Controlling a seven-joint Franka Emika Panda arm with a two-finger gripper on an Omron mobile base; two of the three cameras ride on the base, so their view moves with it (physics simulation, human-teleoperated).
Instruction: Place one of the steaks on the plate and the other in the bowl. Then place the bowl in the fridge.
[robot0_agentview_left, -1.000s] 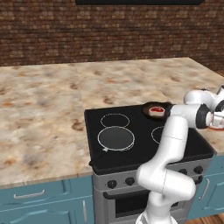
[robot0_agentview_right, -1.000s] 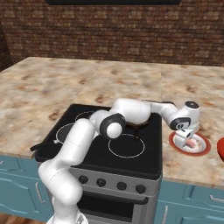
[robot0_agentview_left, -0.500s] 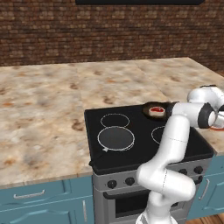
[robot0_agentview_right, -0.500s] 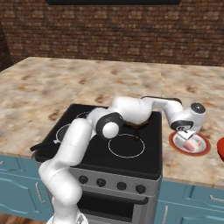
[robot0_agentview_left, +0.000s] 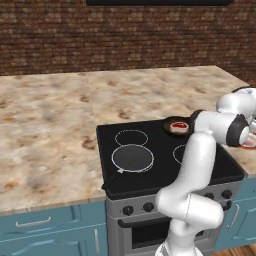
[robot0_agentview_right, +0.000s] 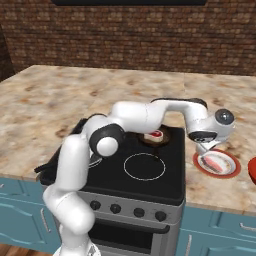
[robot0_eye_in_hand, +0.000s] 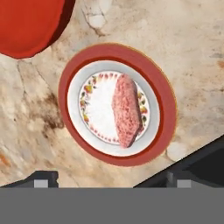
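One steak (robot0_eye_in_hand: 127, 109) lies on the plate (robot0_eye_in_hand: 164, 98), set down; the gripper (robot0_agentview_right: 209, 150) hangs above, wide open and empty.

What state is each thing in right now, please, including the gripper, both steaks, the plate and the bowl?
gripper: open, above the plate, holding nothing.
first steak: lying flat on the plate.
plate: on the counter, loaded.
second steak: in a dark pan on the stove.
bowl: on the counter beside the plate, visible part empty.
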